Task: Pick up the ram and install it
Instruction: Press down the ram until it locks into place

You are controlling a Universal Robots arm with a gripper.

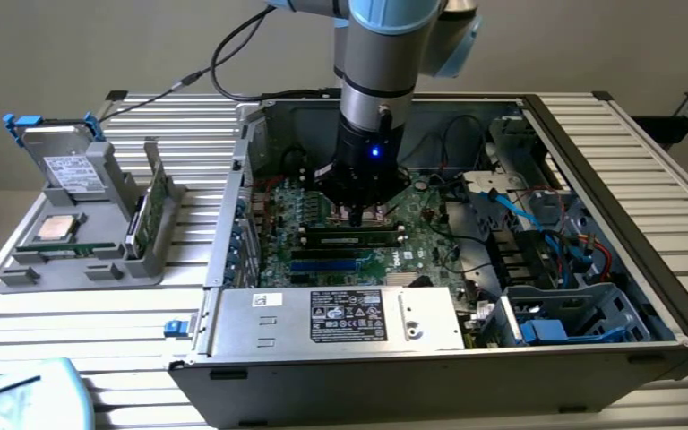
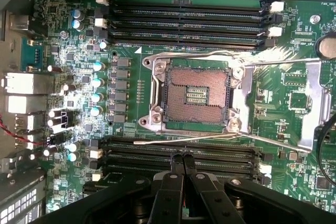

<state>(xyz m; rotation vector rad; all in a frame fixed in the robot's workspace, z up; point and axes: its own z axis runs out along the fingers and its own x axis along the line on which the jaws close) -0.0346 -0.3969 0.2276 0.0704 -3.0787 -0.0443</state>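
1. at the left of the exterior view, a grey holder sits on the slatted table with a silver processor chip lying flat in it, a drive propped at its back, and a thin green board standing on edge in a slot on its right side.
2. in the middle of that view the open computer case lies on its side, and the arm reaches down into it over the motherboard.
3. the ram lies in a socket just below the gripper, its long axis running left to right across the frame, label faintly visible on its face.
4. the wrist view gives the board close up: capacitors at left, the open processor socket in the centre, empty memory slots along the top and more slots along the bottom.
5. in the wrist view the gripper has its two fingers pressed together, tips meeting just above the lower slots; nothing is visibly clamped between them.
6. whether the tips actually touch the ram cannot be told.
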